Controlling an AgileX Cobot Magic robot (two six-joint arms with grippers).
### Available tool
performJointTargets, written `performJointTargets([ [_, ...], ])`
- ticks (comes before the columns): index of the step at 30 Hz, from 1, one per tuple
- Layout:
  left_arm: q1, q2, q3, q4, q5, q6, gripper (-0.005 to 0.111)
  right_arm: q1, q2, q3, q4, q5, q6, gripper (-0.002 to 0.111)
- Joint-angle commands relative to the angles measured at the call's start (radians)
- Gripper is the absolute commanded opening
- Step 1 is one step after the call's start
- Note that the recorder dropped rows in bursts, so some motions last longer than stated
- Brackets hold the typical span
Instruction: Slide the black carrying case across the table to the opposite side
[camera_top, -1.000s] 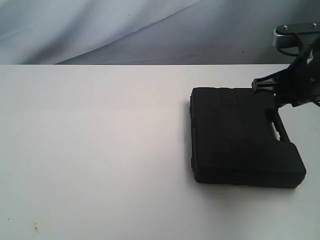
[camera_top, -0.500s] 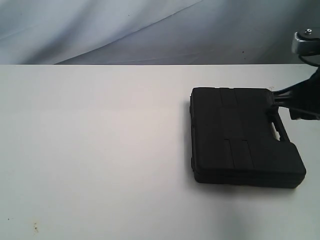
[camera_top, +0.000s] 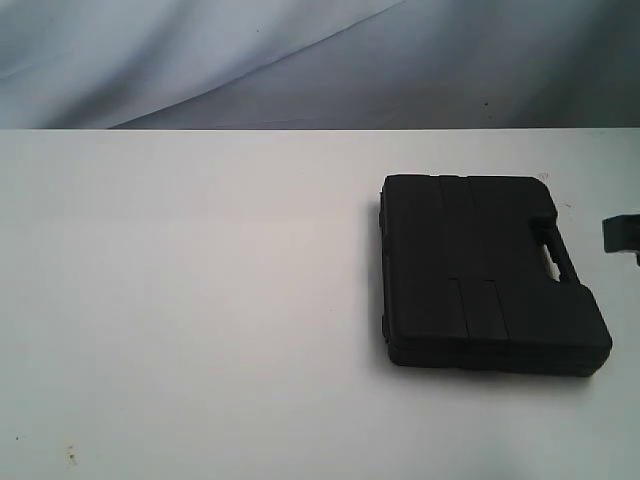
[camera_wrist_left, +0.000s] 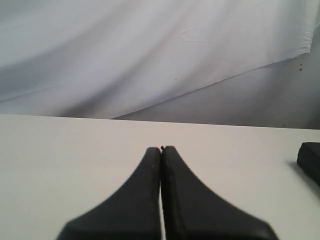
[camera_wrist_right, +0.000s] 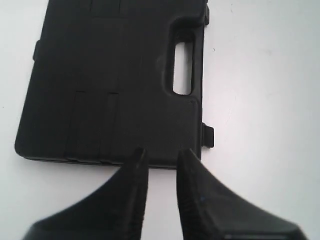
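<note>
The black carrying case (camera_top: 480, 270) lies flat on the right part of the white table (camera_top: 200, 300), its handle cut-out (camera_top: 552, 258) on its right side. In the right wrist view the case (camera_wrist_right: 115, 75) fills the middle, and my right gripper (camera_wrist_right: 161, 152) hovers open at one short edge of it, with nothing between its fingers. Only a dark bit of the right arm (camera_top: 622, 234) shows at the exterior view's right edge. My left gripper (camera_wrist_left: 161, 149) is shut and empty over bare table; a corner of the case (camera_wrist_left: 310, 159) shows off to its side.
A grey-white cloth backdrop (camera_top: 300, 60) hangs behind the table's far edge. White tabletop stretches left of the case, with small specks (camera_top: 70, 456) near the front left.
The right arm has pulled back from the case's far right corner and almost left the exterior view. The case has not moved.
</note>
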Motion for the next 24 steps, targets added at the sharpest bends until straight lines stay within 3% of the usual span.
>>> performJointTargets([
  [1,0.005,-0.005,0.004,-0.001,-0.002,-0.002,0.001,0.004,-0.111,0.041,0.008,-0.015,0.026,0.02],
  [15,0.005,-0.005,0.004,-0.001,-0.002,-0.002,0.001,0.004,-0.402,0.052,0.106,0.002,0.027,0.019],
  [24,0.005,-0.005,0.004,-0.001,-0.002,-0.002,0.001,0.004,-0.564,0.091,0.106,-0.018,0.027,0.01],
])
